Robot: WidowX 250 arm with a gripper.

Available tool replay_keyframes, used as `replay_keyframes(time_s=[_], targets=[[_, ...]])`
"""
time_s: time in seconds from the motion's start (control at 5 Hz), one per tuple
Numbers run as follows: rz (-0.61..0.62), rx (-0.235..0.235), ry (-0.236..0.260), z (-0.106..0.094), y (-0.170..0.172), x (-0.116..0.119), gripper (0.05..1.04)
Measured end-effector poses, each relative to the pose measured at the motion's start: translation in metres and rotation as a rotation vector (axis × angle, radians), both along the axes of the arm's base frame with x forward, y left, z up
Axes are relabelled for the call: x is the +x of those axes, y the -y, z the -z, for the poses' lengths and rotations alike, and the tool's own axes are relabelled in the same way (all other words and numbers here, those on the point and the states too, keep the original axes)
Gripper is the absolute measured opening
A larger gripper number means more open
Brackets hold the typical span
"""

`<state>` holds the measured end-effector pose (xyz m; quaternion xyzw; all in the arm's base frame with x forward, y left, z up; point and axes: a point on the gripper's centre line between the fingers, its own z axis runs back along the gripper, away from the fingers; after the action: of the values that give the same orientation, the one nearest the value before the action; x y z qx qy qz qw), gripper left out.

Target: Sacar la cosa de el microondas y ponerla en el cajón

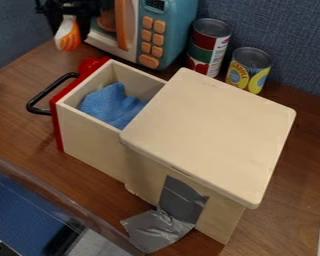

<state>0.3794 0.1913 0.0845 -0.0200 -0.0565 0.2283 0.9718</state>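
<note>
At the top left, the black gripper (68, 14) hangs in front of the toy microwave's left part, shut on an orange and white striped toy food piece (67, 35). That piece points down from the fingers, above the table. The teal and white microwave (169, 32) has orange buttons and an orange handle. Left of centre, the wooden drawer (92, 145) with a red front stands pulled out from its cabinet, and a blue cloth (112, 105) lies inside it. The held piece is up and to the left of the drawer, apart from it.
The cabinet's pale top (213, 130) takes up the centre right. A black handle (39, 97) juts left from the drawer front, with a red object (92, 64) behind it. Two cans (208, 47) (248, 70) stand by the back wall. Grey tape (159, 230) hangs at the cabinet's lower front.
</note>
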Motion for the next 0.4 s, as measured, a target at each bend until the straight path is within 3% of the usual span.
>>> replay_keyframes(time_s=[0.2,0.4], targets=[[0.045,-0.03,0.044,-0.027,0.023,-0.009,0.616],[0.154,-0.043,0.08,-0.053,0.067,-0.019,0.616]])
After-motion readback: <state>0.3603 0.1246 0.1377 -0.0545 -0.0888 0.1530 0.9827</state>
